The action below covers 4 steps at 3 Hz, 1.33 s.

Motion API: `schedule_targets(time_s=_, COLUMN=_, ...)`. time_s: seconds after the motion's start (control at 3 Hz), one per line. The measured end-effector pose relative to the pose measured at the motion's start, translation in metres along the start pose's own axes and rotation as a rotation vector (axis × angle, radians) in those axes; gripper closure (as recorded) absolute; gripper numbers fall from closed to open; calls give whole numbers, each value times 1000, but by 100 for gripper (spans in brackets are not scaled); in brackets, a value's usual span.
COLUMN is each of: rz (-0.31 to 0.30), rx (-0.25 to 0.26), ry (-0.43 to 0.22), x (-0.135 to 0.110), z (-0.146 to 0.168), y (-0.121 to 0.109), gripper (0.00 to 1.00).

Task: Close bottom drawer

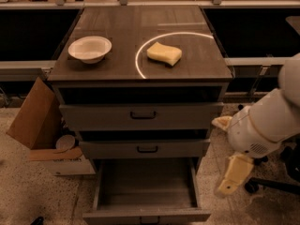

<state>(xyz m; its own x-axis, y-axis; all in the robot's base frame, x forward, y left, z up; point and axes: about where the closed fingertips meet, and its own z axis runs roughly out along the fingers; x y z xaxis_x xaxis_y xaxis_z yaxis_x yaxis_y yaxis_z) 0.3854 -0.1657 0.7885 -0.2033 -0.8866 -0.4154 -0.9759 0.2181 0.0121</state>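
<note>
The bottom drawer (146,186) of the grey wood-grain cabinet is pulled far out. Its plain box interior is empty, and its front panel (147,216) lies at the lower edge of the view. The middle drawer (145,149) and top drawer (140,115) above it stand slightly out. My gripper (218,156) hangs to the right of the cabinet, level with the middle and bottom drawers. It is open and empty. One cream finger (231,175) points down beside the bottom drawer's right side, apart from it.
A white bowl (90,48) and a yellow sponge (164,53) sit on the cabinet top (117,27). An open cardboard box (37,125) stands on the floor at the left. A chair base with castors (262,184) is at the right, behind my arm.
</note>
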Motion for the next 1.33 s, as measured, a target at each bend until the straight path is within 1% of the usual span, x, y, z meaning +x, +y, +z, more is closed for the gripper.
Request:
schedule_targets(time_s=0.33, rz=-11, rx=-84, ry=-31, x=18, z=72, y=12, gripper=0)
schedule_targets(time_s=0.67, rz=7, rx=-167, ry=-136, x=38, z=147, y=26, gripper=0)
schedule_targets(time_s=1.0, rz=7, rx=-167, ry=-136, x=38, z=147, y=26, gripper=0)
schedule_targets(time_s=1.33, rz=-29, rx=-176, ry=-178, x=41, z=180, y=23, gripper=0)
